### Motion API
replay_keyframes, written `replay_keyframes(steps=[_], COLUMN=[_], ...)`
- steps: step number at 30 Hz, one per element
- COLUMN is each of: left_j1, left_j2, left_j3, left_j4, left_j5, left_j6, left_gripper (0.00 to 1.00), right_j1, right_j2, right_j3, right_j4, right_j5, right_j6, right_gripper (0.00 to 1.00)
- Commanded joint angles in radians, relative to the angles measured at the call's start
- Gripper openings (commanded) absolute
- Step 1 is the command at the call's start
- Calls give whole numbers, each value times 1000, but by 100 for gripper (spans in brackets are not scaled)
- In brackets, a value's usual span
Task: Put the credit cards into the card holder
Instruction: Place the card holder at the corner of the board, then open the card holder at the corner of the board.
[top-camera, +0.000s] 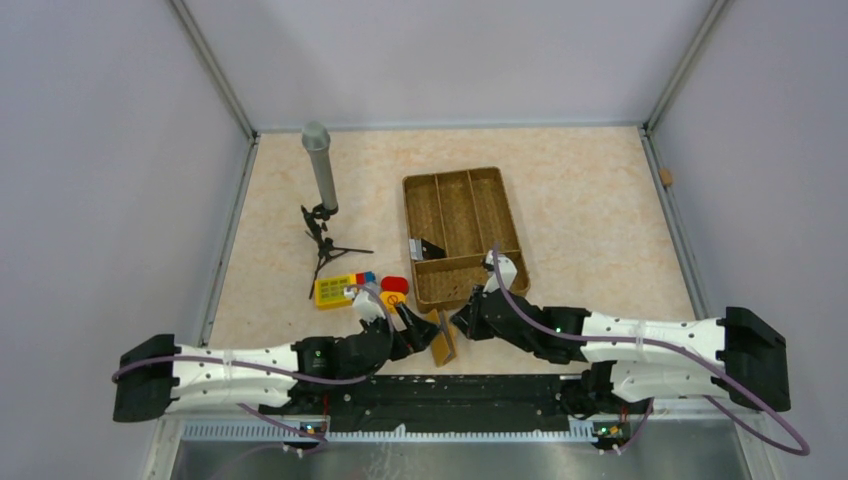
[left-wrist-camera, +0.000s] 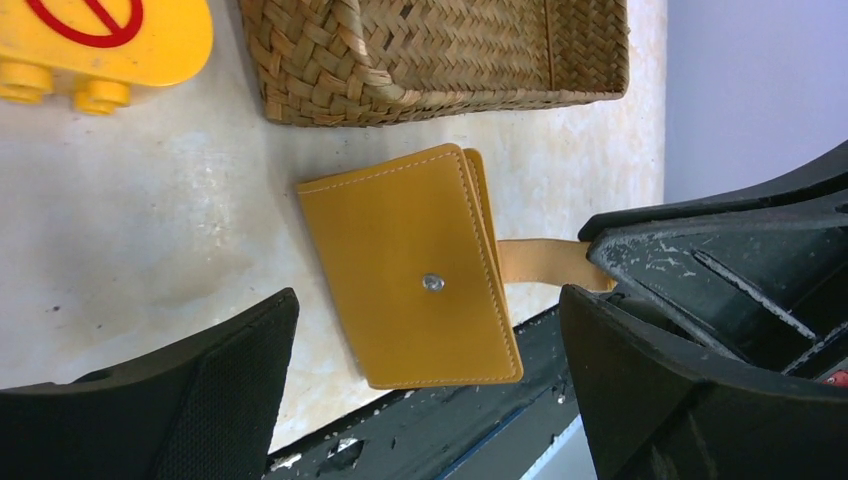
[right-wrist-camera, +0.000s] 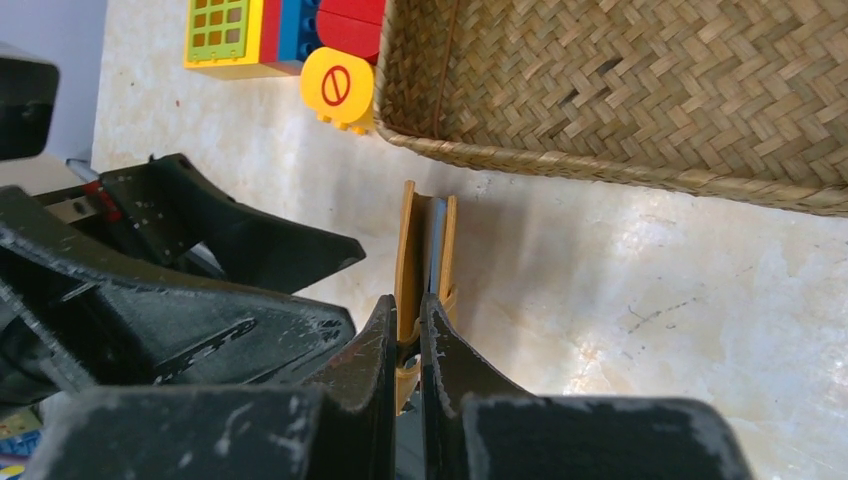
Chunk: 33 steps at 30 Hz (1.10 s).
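The tan-orange card holder (top-camera: 443, 341) stands on edge at the near table edge, between my two grippers. In the left wrist view its closed face (left-wrist-camera: 410, 270) shows a metal stud (left-wrist-camera: 432, 282), and its snap tab (left-wrist-camera: 540, 262) runs right into the right gripper's black fingers (left-wrist-camera: 690, 255). My right gripper (right-wrist-camera: 407, 318) is shut on that tab, with the card holder (right-wrist-camera: 407, 240) edge-on and slightly spread beyond it. My left gripper (left-wrist-camera: 428, 300) is open wide, a finger on each side of the card holder, touching nothing. Two flat pieces, dark and white, that look like the credit cards (top-camera: 427, 247) lie in the woven tray.
The woven brown divided tray (top-camera: 463, 180) lies just beyond the card holder. Toy bricks (top-camera: 336, 290) and a yellow round no-entry piece (top-camera: 392, 298) sit to its left. A grey cylinder on a small black tripod (top-camera: 320, 165) stands at the far left. A black rail (top-camera: 470, 388) runs along the near edge.
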Motion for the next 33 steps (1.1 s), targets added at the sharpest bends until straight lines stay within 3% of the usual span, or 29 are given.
replay_keyframes(steps=[1,10,17,24,33], left_j1=[42,59,62,62,62], left_j2=[25,117,155,178,235], left_j3=[-27,51,110,127,191], left_j4=[134,28,-101,-144,-213], left_j5=[76,109,102,99,102], left_j6=[21,22,10,7,31], left_gripper=[99,98,83,77,77], right_j1=[14,14,15,15,15], right_j2=[-14,-17,-20,-21,-26], right_j3=[7,5,4,3,-4], right_j4=[67,74,54,44,33], right_j5=[-38,-44,-32,-24,-18], right_j6=[-22,-24,-14,-11,-7], right_gripper=[0,0,0,0,0])
